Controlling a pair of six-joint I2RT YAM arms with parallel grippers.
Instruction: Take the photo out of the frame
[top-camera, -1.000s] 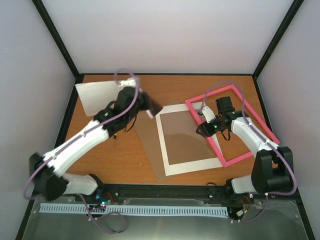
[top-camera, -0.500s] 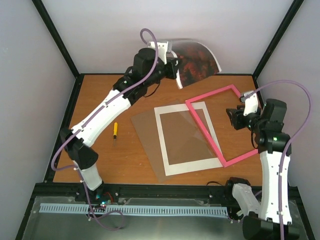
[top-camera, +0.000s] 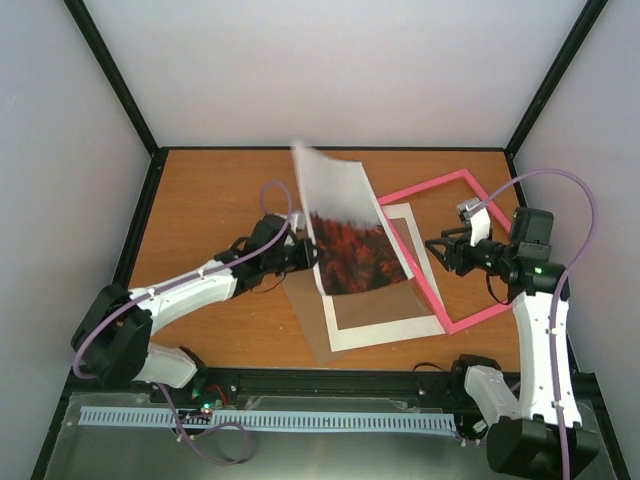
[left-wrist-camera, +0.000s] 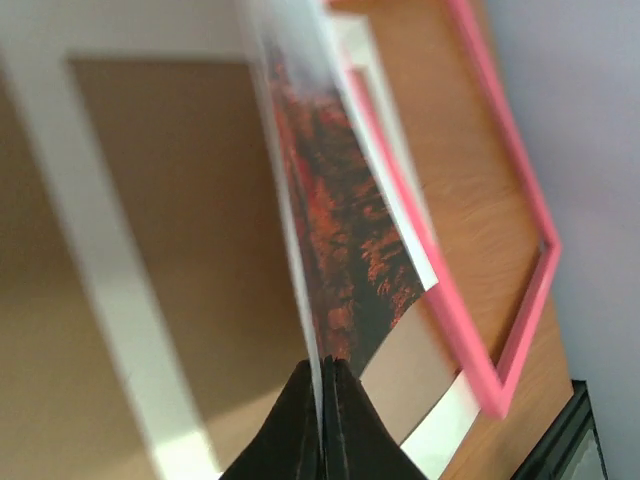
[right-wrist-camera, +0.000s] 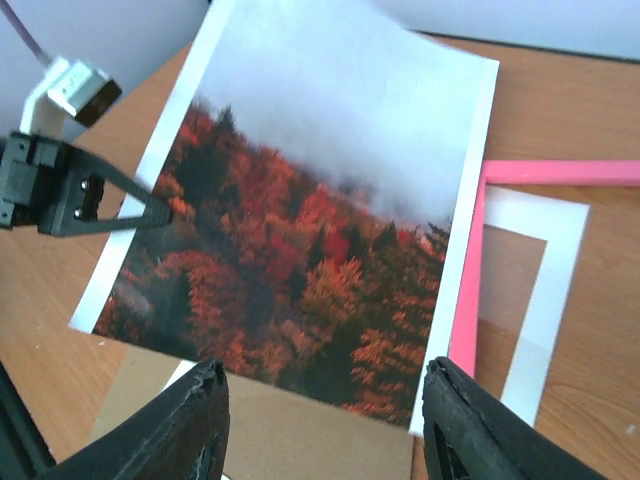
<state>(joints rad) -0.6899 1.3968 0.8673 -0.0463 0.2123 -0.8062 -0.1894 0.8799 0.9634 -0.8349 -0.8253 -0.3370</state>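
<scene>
The photo (top-camera: 345, 225), misty grey above and orange-red trees below, is held up tilted over the white mat (top-camera: 385, 330). My left gripper (top-camera: 305, 255) is shut on the photo's left edge; in the left wrist view the print (left-wrist-camera: 340, 230) runs edge-on out of the closed fingers (left-wrist-camera: 300, 420). The pink frame (top-camera: 425, 188) lies flat on the table to the right, with part of the white mat inside its border. My right gripper (top-camera: 440, 250) is open and empty above the frame's left side. The right wrist view shows the photo (right-wrist-camera: 300, 230), the frame's edge (right-wrist-camera: 465, 270) and my left gripper (right-wrist-camera: 150, 210).
A brownish sheet (top-camera: 300, 295) lies under the white mat, near the table's front edge. The mat also shows in the left wrist view (left-wrist-camera: 100, 260) and the right wrist view (right-wrist-camera: 545, 270). White walls close the table on three sides.
My left arm has swung the photo from the back of the table down and forward, over the mat. My right gripper has shifted right, then slightly back left, over the frame.
</scene>
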